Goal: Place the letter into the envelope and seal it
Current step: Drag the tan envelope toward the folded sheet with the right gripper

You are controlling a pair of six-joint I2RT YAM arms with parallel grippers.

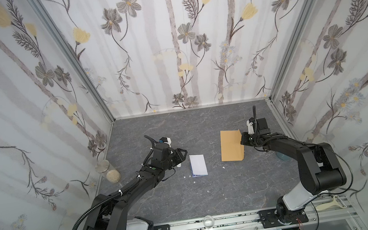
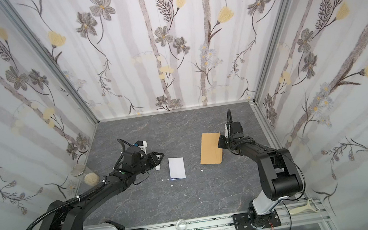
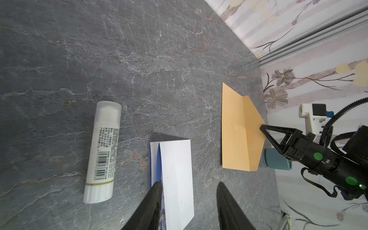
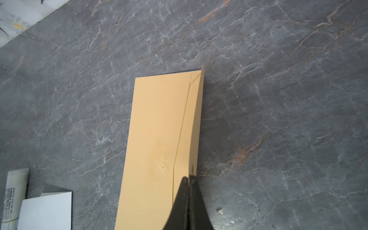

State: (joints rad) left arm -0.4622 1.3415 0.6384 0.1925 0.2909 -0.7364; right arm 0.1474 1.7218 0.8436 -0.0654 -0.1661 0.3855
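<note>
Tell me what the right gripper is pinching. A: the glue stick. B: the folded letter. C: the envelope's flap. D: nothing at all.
C: in the right wrist view the right gripper has its jaws shut on the raised flap edge of the envelope, while the letter lies apart from it on the table.

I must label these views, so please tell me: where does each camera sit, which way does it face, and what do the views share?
Both top views: high over the near edge, looking down at the table; left arm, right arm, letter and envelope show.
Left wrist: behind the open left gripper, facing letter, glue stick and right gripper.
Right wrist: behind the shut right gripper, which pinches the envelope's flap.
Shared: all views show letter and envelope.
</note>
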